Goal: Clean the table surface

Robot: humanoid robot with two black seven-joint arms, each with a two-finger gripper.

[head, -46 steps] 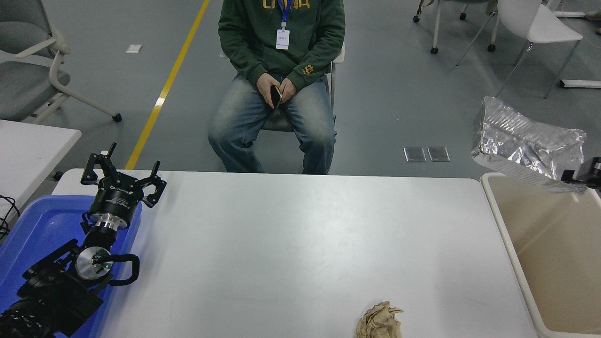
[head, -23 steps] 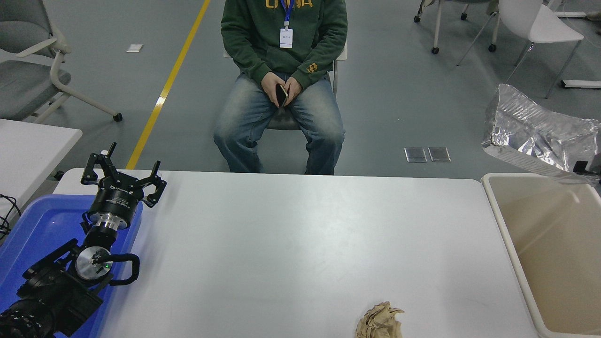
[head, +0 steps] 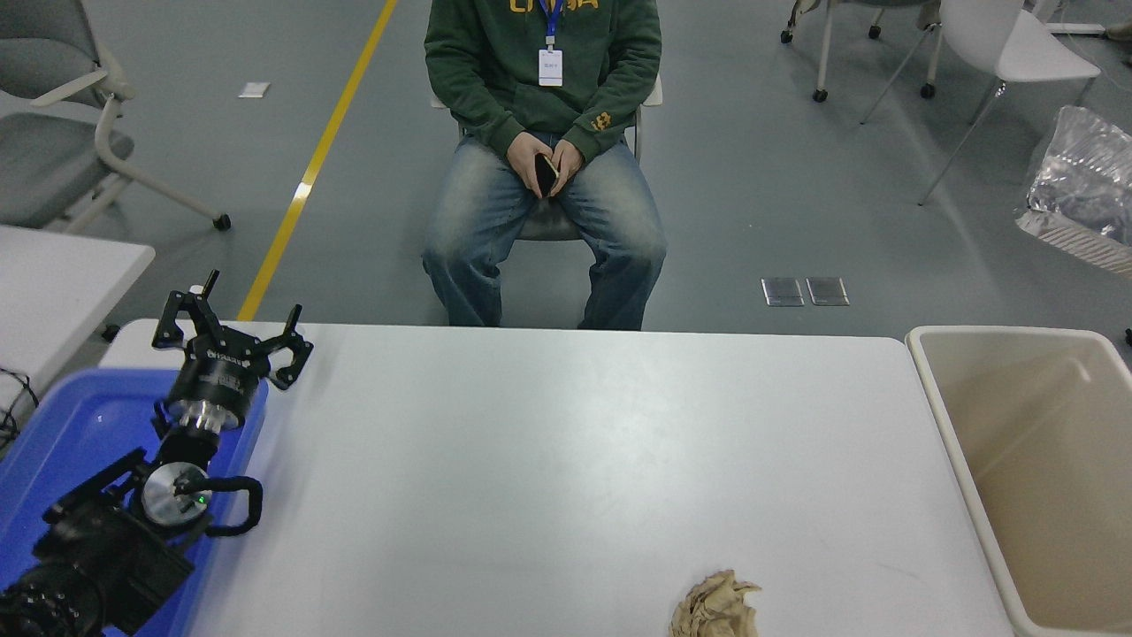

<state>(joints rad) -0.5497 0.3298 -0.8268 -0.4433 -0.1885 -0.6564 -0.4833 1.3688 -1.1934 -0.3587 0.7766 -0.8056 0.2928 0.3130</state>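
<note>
Large smooth white table (head: 548, 460) fills mid-view, bearing a crumpled tan paper wad (head: 715, 606) at its near edge. Left hand (head: 232, 341) parked over a blue plastic tray (head: 53, 433), fingers apart. Right hand unseen. Advise gripping the wad centrally, then binning it in the beige bin (head: 1044, 478)

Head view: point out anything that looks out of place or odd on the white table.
One thing stands out on the large white tabletop: a crumpled beige paper wad lying loose at the near edge, outside the beige plastic bin to its right. A crinkled silver foil bag hangs in the air at the right edge; what holds it is out of view.
</note>
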